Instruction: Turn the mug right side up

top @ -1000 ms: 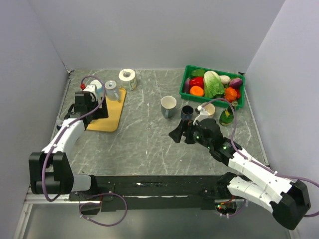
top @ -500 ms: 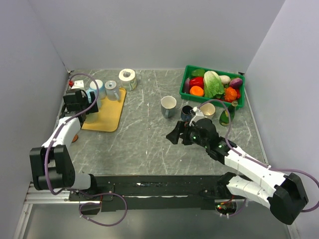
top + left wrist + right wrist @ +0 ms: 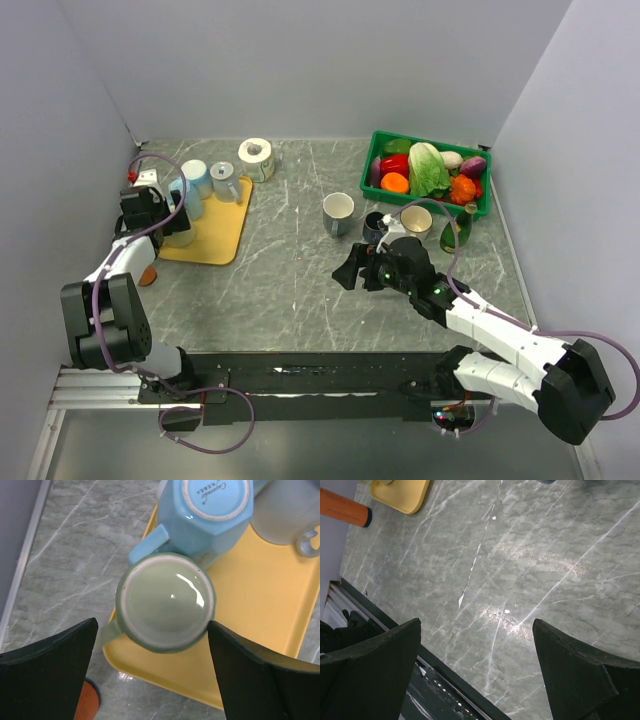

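Observation:
A pale green mug stands upside down, base up, at the near left corner of the yellow tray, its handle pointing left over the tray's edge. My left gripper is open directly above it, with one finger on each side and neither touching. In the top view the left gripper partly hides this mug. A light blue mug also stands upside down just behind it, touching it. My right gripper is open and empty above bare table.
A grey mug shares the tray. An orange cylinder lies left of the tray. Three upright mugs and a green bottle stand mid-table. A green vegetable basket and a tape roll are at the back.
My left gripper has swung left, ending above the green mug. My right gripper has shifted slightly left. No object has moved.

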